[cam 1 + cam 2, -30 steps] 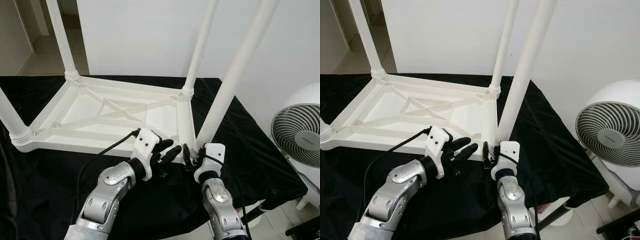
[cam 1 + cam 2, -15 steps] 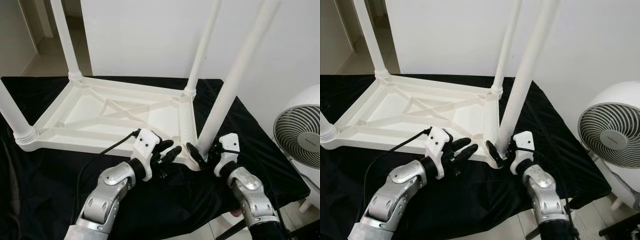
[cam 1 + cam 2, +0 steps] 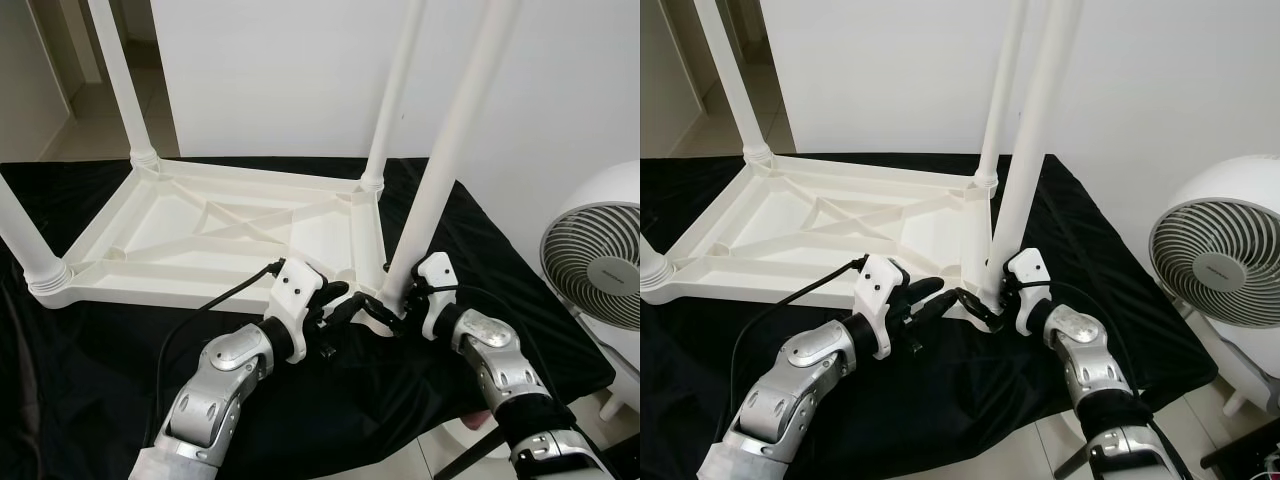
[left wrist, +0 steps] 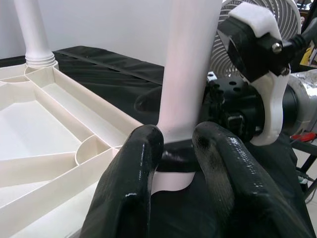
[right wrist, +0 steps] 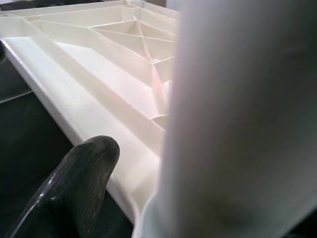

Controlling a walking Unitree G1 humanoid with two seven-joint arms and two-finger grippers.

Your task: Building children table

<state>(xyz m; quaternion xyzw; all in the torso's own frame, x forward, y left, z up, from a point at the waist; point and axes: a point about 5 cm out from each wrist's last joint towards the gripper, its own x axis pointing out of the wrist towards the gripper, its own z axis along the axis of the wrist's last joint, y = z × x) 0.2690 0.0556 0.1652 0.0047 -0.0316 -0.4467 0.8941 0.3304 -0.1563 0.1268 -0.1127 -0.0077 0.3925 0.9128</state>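
Black cloth (image 3: 90,350) drapes the bench under a plain white wall, and the white children's table (image 3: 215,235) lies upside down on it, legs up. Head views: the right gripper (image 3: 392,305) straddles the base of the near right leg (image 3: 445,160) at the table's corner, a fan (image 3: 598,262) just off that edge. Left wrist view: the left gripper (image 4: 178,144) sits slightly parted, fingertips (image 4: 146,148) just short of that leg's foot. Right wrist view: the leg looms close, one finger (image 5: 79,183) beside the rim.

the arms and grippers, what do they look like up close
Both arms are jointed silver metal shells with a dark band near the wrist. The left gripper and the right gripper each have two long, glossy black, rounded fingers behind a white plastic wrist camera mount. A black cable loops out from the left mount.
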